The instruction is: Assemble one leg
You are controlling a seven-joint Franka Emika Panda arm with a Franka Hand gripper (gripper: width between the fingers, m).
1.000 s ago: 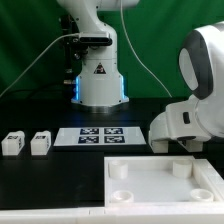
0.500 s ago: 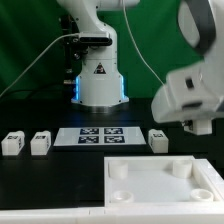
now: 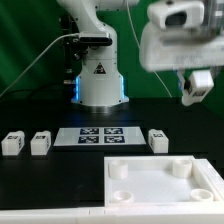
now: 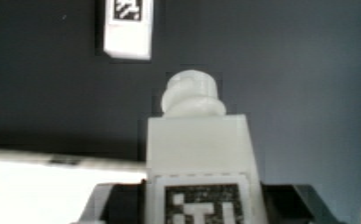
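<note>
My gripper (image 3: 197,90) hangs high at the exterior view's right, shut on a white leg (image 3: 199,82) held well above the table. In the wrist view the gripper (image 4: 203,198) clamps that leg (image 4: 200,140) between dark fingers (image 4: 120,203). The leg's marker tag faces the camera and its round peg points away. Three more legs stand on the black table: two at the exterior view's left (image 3: 12,143) (image 3: 40,143) and one (image 3: 157,140) to the right of the marker board. One of them shows far off in the wrist view (image 4: 129,25).
The large flat white panel (image 3: 150,188) with round corner sockets lies at the front right; its edge shows in the wrist view (image 4: 35,168). The marker board (image 3: 98,135) lies mid-table. The robot base (image 3: 100,75) stands behind it.
The arm has risen from low over the table at the right to high up, carrying the leg. The leg by the marker board's right end has come into view.
</note>
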